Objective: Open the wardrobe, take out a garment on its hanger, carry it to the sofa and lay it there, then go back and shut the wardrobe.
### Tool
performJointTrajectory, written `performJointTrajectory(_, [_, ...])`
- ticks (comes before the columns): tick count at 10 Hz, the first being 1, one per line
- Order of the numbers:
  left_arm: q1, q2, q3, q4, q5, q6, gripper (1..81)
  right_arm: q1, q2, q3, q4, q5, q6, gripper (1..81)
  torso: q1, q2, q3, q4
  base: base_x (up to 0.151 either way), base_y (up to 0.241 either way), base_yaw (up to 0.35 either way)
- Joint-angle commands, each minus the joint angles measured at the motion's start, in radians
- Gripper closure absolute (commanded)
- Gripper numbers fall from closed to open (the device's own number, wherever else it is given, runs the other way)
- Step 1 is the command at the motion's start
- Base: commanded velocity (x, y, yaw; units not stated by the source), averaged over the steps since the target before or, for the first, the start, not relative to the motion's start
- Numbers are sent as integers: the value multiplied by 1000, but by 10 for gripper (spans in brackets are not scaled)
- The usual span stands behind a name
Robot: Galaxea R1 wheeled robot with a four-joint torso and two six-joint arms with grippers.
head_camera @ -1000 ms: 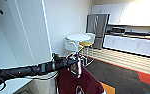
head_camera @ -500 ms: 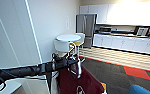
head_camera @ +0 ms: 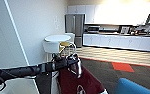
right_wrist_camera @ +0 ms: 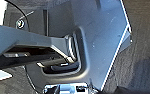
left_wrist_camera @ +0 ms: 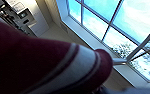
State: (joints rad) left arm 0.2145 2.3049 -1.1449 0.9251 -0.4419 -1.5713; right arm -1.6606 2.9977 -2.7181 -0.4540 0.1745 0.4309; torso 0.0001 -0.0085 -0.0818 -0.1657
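Note:
My left arm reaches in from the left of the head view, and my left gripper is shut on the hanger. The garment, a dark red jacket, hangs from it right below the gripper. In the left wrist view a striped dark red and white part of the garment lies close before the camera. A corner of the blue sofa shows at the lower right, to the right of the garment.
A round white table with white chairs stands ahead by the white wall. Beyond are a steel fridge and a kitchen counter. Dark carpet with a red patch lies ahead right. Large windows appear in the left wrist view.
The whole head view has shifted left, so the camera has turned right. The blue sofa corner has come into the lower right. The jacket stays hanging from my left gripper.

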Motion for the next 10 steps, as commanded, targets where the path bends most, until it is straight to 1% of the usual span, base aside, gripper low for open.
performJointTrajectory(1, [-169,-4,30,-19,-55,8,811,-12,-36,8,14,14,8,10,0,0,0,0,0,0,-303])
performJointTrajectory(10, [-166,-13,33,-5,-57,7,811,-11,-18,8,11,16,8,10,0,0,0,0,0,0,-303])
